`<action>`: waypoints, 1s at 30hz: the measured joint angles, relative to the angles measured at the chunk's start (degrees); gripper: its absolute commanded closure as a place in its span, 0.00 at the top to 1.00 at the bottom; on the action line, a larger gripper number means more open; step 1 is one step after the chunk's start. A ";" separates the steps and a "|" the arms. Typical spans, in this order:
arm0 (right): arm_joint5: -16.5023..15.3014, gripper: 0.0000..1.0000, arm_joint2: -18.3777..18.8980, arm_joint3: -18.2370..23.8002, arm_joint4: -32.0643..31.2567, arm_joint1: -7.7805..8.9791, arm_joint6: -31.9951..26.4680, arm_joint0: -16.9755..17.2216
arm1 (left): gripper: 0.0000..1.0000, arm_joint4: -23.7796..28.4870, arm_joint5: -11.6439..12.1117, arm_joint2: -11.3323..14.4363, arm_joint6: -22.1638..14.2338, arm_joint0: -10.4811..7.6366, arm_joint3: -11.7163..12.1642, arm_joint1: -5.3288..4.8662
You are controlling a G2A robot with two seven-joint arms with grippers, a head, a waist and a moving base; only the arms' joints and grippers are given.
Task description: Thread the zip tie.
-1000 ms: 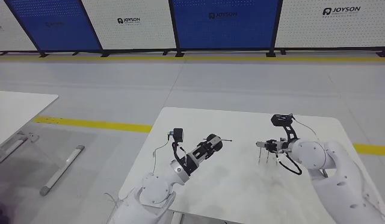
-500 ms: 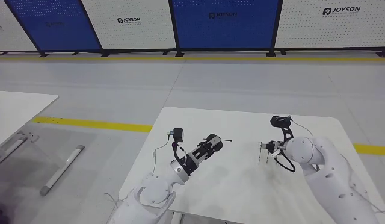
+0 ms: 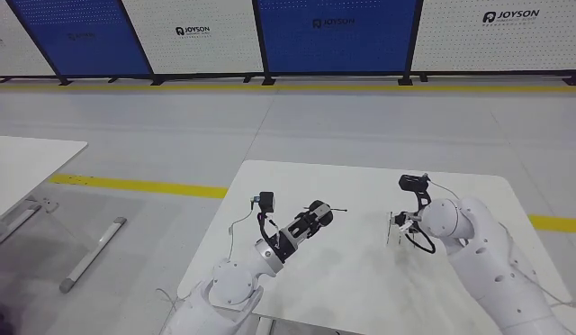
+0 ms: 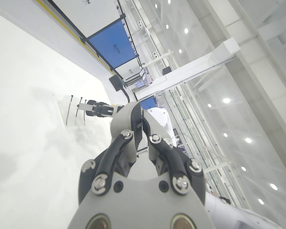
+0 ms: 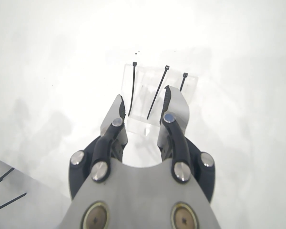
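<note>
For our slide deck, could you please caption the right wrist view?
Open right gripper at a clear holder bearing three black zip ties.

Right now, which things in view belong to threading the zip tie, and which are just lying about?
For the job: three zip ties on the clear stand; open right gripper near them; shut left gripper.
Lying about: grey sheet with loose ties; second white table; pegboard panels behind.
</note>
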State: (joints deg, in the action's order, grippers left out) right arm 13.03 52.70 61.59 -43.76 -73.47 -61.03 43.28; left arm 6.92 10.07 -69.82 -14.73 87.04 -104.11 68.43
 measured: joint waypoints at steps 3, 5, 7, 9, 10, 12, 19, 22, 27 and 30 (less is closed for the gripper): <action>0.04 0.35 -0.11 -0.96 0.12 -0.21 0.03 -0.49 | 0.00 0.00 0.00 0.00 0.00 0.00 0.00 0.00; -0.08 0.33 0.02 -1.07 0.06 -0.23 0.08 -0.49 | 0.00 0.00 0.00 0.00 0.00 0.00 0.00 0.00; -0.15 0.32 0.22 -1.02 -0.15 -0.18 0.04 -0.35 | 0.00 0.00 0.00 0.00 0.00 0.00 0.00 0.00; -0.14 0.33 0.38 -1.00 -0.33 -0.15 -0.13 -0.29 | 0.00 0.00 0.00 0.00 0.00 0.00 0.00 0.00; -0.09 0.32 0.47 -1.04 -0.35 -0.16 -0.26 -0.29 | 0.00 0.00 0.00 0.00 0.00 0.00 0.00 0.00; 0.32 0.31 0.39 -1.31 -0.36 -0.26 -0.63 -0.45 | 0.00 0.00 0.00 0.00 0.00 0.00 0.00 0.00; 0.70 0.30 -1.02 -3.59 -0.23 -1.13 -1.57 -1.95 | 0.00 0.00 0.00 0.00 0.00 0.00 0.00 0.00; 0.94 0.31 -1.46 -5.06 -0.28 -1.46 -1.91 -2.71 | 0.00 0.00 0.00 0.00 0.00 0.00 0.00 0.00; 0.88 0.27 -2.33 -7.45 0.00 -2.16 -1.88 -3.95 | 0.00 0.00 0.00 0.00 0.00 0.00 0.00 0.00; 0.54 0.25 -3.09 -9.00 0.16 -2.70 -1.75 -4.87 | 0.00 0.00 0.00 0.00 0.00 0.00 0.00 0.00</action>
State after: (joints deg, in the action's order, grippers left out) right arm 13.57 49.61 52.59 -43.60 -76.16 -62.78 38.42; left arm 6.92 10.07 -69.82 -14.73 87.04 -104.11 68.43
